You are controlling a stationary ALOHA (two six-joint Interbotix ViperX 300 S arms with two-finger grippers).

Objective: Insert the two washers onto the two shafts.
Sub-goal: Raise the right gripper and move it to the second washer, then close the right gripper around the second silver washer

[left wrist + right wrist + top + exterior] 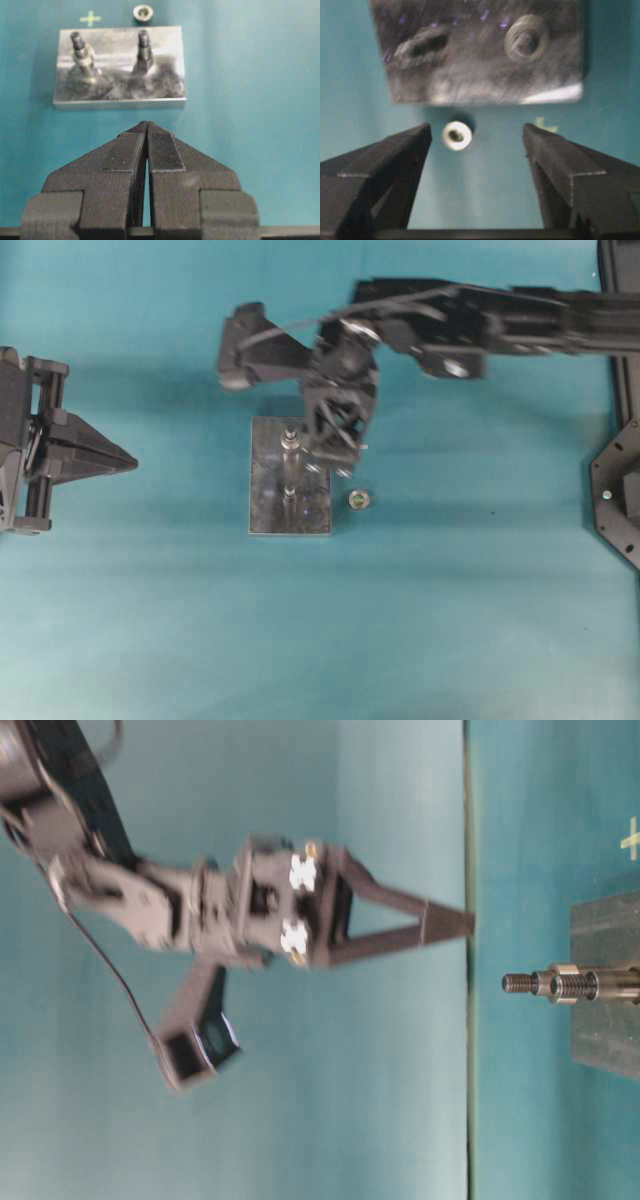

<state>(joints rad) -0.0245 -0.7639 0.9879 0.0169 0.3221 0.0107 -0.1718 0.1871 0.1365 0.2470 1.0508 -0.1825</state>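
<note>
I see a plain teal table (480,640) with a wall of the same teal behind it, and a grey metal base plate (268,500) near its middle carrying two upright shafts. The washer (526,39) sits around one shaft (80,47), a small nut (358,500) lies just beside the plate's edge, and open cloth stretches all round. My right gripper (476,145) hangs spread wide and empty above the nut, while my left gripper (146,150) is pressed together, well apart from the plate.

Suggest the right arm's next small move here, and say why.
Probably lower the right gripper to grasp the nut beside the plate: its jaws stand open and empty, and a washer already appears to sit around one shaft.
</note>
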